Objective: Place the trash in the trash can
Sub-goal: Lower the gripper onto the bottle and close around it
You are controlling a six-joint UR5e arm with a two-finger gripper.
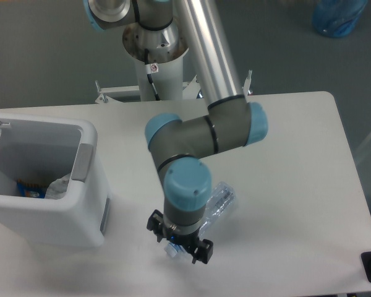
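**Robot hand down low over the squashed bottle**

The gripper (180,245) is still a little way above the white table (297,154), near the front edge. Its two black fingers (202,250) hang above the cap end of the clear plastic bottle (217,201). The fingers look close in around that end — but they are still above it, not squeezing the bottle.

The bottle lies flat on the table. Its wide, crinkly end sticks out to the right of the arm, and its small end shows between the fingers.

The trash can (62,210) is well off to the left, standing upright on the table. It is a big white box with a grey panel (82,162) on the side that faces the arm. Inside it, at the bottom, lies a crumpled whitish wrapper (59,185) next to something blue with print on it (29,187).
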